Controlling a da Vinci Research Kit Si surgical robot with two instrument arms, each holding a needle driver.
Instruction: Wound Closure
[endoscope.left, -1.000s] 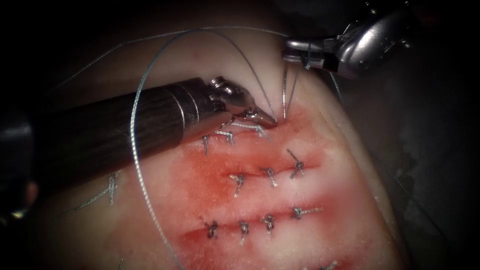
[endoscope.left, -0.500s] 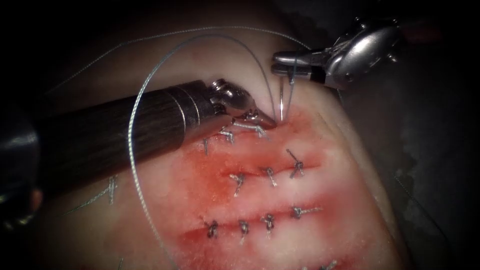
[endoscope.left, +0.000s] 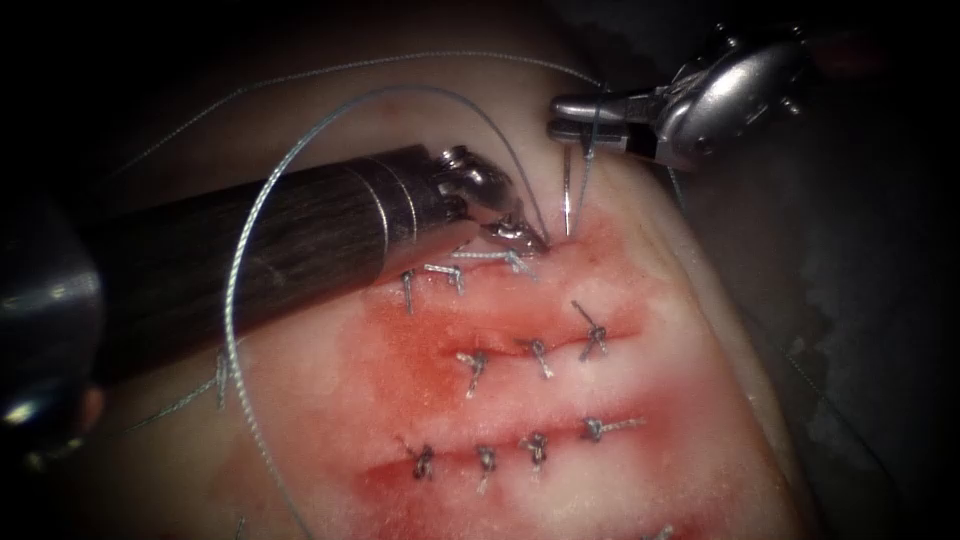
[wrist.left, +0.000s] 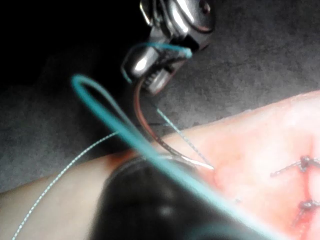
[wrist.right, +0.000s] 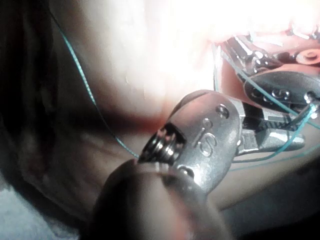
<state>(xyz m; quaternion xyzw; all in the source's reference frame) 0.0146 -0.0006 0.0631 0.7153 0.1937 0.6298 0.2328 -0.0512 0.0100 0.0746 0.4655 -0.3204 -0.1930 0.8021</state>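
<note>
A big loop of thread (endoscope.left: 240, 300) is seen at the left, curving over the dark shaft of the left arm and running down across the tissue (endoscope.left: 330, 440) toward the near edge. The left tool (endoscope.left: 535, 240) is laid across the tissue from the left, and its tip is pressed down at the right end of the farthest cut (endoscope.left: 470, 262). Whether its jaws are spread or pressed together cannot be told, and what it holds, if anything, cannot be told either. That farthest cut is crossed by a few stitches (endoscope.left: 445, 275), and two more stitched cuts (endoscope.left: 540, 350) are seen nearer, with knots along them. Red fluid (endoscope.left: 420, 350) is spread on the tissue around all three cuts. Just to the right of the left tool's tip, the needle (endoscope.left: 567, 195) is seen standing almost upright. Its lower end touches the tissue at the right end of the farthest cut, but how deep it goes in cannot be told. Its upper end is pinched by the right tool (endoscope.left: 562, 112), whose jaws are pressed together on it, far and to the right. A strand of thread hangs down beside the needle from the same jaws. In the left wrist view the curved needle (wrist.left: 150, 130) is seen held at its top by the right tool (wrist.left: 150, 70), with its point lying against the tissue (wrist.left: 260, 135). In the right wrist view the right tool (wrist.right: 280, 132) is seen with thread (wrist.right: 290, 137) looped around its jaws.
</note>
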